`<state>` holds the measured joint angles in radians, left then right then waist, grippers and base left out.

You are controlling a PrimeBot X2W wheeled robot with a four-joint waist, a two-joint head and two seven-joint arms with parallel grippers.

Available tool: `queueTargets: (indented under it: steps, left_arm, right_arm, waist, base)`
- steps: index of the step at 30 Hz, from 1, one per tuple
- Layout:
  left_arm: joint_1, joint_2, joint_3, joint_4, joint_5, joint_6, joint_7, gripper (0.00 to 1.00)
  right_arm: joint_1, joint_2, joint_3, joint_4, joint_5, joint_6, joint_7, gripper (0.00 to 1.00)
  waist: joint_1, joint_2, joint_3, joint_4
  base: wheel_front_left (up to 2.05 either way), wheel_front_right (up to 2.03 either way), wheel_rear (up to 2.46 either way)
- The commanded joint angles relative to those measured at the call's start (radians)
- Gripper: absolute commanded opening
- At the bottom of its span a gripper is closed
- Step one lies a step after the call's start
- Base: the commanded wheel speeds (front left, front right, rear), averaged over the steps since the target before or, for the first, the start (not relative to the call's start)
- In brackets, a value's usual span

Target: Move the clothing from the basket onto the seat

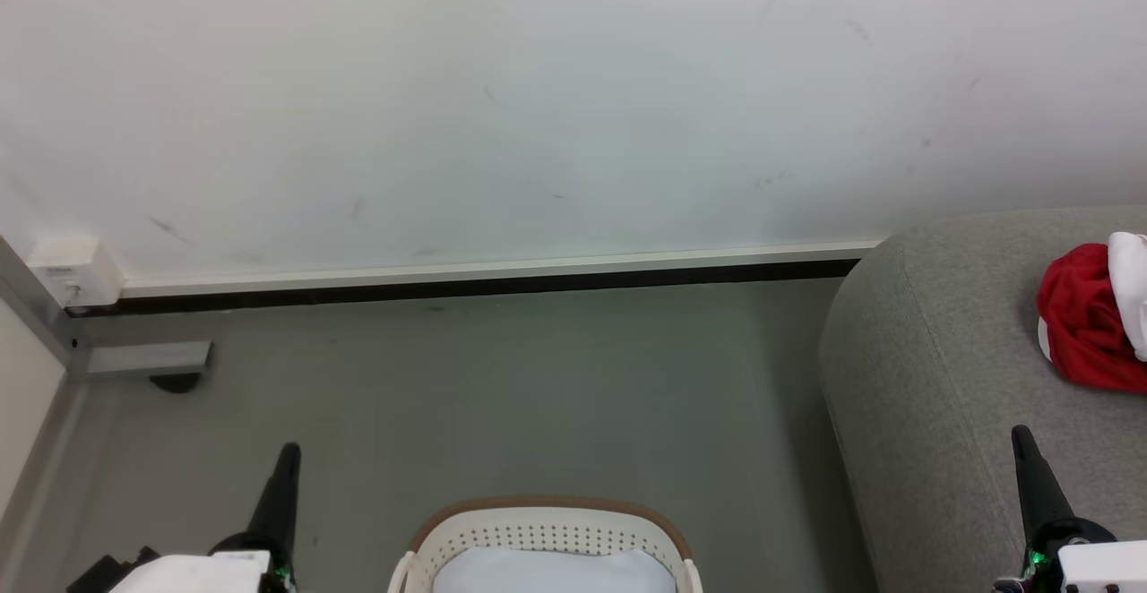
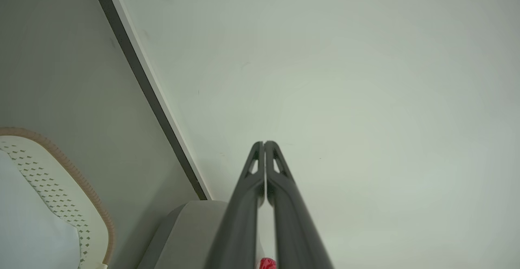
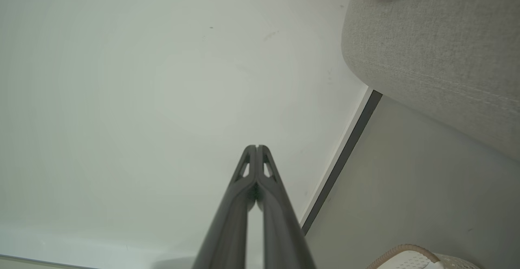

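Because the clothing (image 1: 1089,324) is soft cloth, we think it is light and floppy. It will sag and bunch up when we lift it, but it will not break. Thin cloth may slip out of thin fingers. So we would pinch a thick fold that sticks up near the middle of a bundle, not a loose edge. Then most of it comes up at once.

One red and white bundle lies on the seat (image 1: 932,351), at the right edge of the head view and a short way in from the seat's rounded end. The basket (image 1: 547,530) sits on the floor (image 1: 538,396), low in the middle of that view, near the seat but not touching it. The part of its inside that we see is pale. The picture cuts off the rest, so we cannot tell if more clothing is in there.

The left gripper (image 1: 288,454) is to the left of the basket, over the floor, and points up toward the wall (image 1: 538,82). Its two fingers are pressed together with nothing between them. The right gripper (image 1: 1021,439) is over the front of the seat, below the red bundle and apart from it. Its fingers are pressed together too, and it holds nothing. One gripper sits on each side of the basket.
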<state>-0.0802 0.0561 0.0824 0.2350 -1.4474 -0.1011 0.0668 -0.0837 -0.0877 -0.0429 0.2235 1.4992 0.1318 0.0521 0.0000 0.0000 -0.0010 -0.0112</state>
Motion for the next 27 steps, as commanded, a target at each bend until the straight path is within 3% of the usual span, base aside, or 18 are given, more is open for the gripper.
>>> queueTargets:
  steps: [1, 27]
  left_arm:
    - [-0.016, 0.002, 0.007, -0.001, -0.021, -0.007, 0.009, 0.00]
    - [-0.034, -0.005, 0.036, 0.011, -0.171, -0.032, 0.052, 0.00]
  right_arm:
    - [-0.020, 0.003, -0.012, 0.000, 0.018, -0.002, 0.008, 0.00]
    - [-0.029, 0.028, -0.061, 0.023, 0.128, -0.002, 0.052, 0.00]
  waist:
    - [0.0000, 0.0000, 0.000, 0.001]
    - [0.0000, 0.0000, 0.004, 0.011]
  base:
    - [0.00, 0.00, 0.00]
    - [0.00, 0.00, 0.00]
